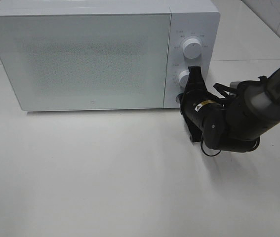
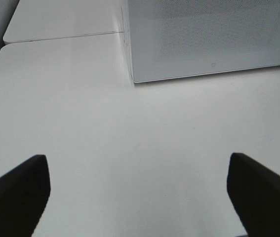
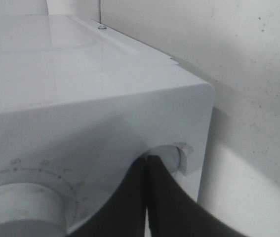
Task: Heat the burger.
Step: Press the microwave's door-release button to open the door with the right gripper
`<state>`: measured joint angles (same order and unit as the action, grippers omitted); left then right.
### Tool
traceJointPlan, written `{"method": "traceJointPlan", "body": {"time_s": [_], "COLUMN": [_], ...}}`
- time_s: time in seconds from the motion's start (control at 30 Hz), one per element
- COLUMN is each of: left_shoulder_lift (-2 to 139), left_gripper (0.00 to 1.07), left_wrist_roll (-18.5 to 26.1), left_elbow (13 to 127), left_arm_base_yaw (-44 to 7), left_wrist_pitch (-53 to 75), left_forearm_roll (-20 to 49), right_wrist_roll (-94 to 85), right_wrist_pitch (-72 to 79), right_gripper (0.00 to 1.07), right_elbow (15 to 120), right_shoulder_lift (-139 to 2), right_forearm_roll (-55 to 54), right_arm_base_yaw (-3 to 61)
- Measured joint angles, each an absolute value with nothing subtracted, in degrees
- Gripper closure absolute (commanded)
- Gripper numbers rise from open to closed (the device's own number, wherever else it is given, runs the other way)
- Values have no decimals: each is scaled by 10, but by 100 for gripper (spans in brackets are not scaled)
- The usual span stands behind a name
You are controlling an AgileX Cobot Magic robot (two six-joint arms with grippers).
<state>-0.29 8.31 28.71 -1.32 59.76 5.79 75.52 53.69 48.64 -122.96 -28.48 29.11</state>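
A white microwave (image 1: 80,54) stands, door closed, on a white tabletop (image 1: 105,173).

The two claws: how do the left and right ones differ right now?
The left gripper stands wide open; the right gripper is pressed shut. The left gripper hangs over the table, short of the microwave; the right gripper's tips are at its control panel. Both are black and hold nothing.
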Motion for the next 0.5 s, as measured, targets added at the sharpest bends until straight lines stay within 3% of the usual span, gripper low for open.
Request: {"method": "traceJointPlan", "body": {"time_s": [0.5], "left_shoulder_lift": [-3], "left_gripper": [17], "left_wrist_roll": [83], "left_elbow": [287], "left_arm_base_yaw": [-13], "left_wrist_pitch": [598], "left_forearm_roll": [58], "right_wrist_roll": [747], "right_wrist_pitch": [525], "right_gripper": [107], "right_elbow": [529], "right_shoulder_lift": [-1260], "right_forearm_roll": [-361], "right_arm_base_yaw": [306]}}
